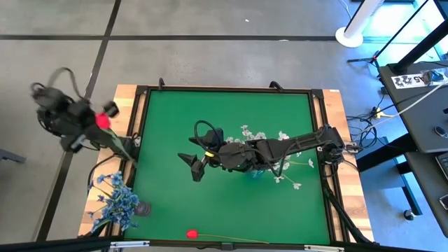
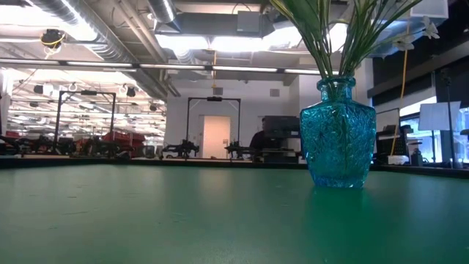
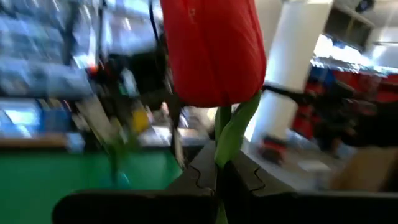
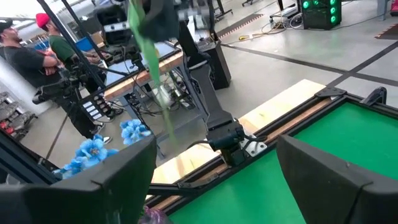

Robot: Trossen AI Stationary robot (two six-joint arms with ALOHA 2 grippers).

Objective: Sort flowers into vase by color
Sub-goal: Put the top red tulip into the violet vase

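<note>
My left gripper [image 3: 221,169] is raised beyond the table's left edge [image 1: 98,120], shut on a red tulip [image 3: 214,50] whose head shows red in the high view [image 1: 104,120]. My right gripper [image 1: 196,166] is open above the table's middle, holding nothing. Behind it a blue glass vase [image 2: 337,132] stands on its base with green stems and white blossoms [image 1: 262,136] in it. A bunch of blue blossoms [image 1: 119,199] sits at the near left corner. Another red tulip [image 1: 192,233] lies on its side by the near edge. No yellow tulip shows. My left gripper pinches the red tulip's green stem [image 3: 225,146] just below the head, between its two fingers [image 3: 202,171]. The head stands out past the fingertips, lifted clear of the table. In the right wrist view the rest of the stem [image 4: 158,87] trails down below the gripper.
The table is a green mat [image 1: 231,112] in a black frame with wooden side strips [image 1: 336,105]. My right arm [image 1: 294,143] lies across the vase area. People stand beyond the table's left side [image 4: 37,56]. A desk and cables are off to the right [image 1: 420,105].
</note>
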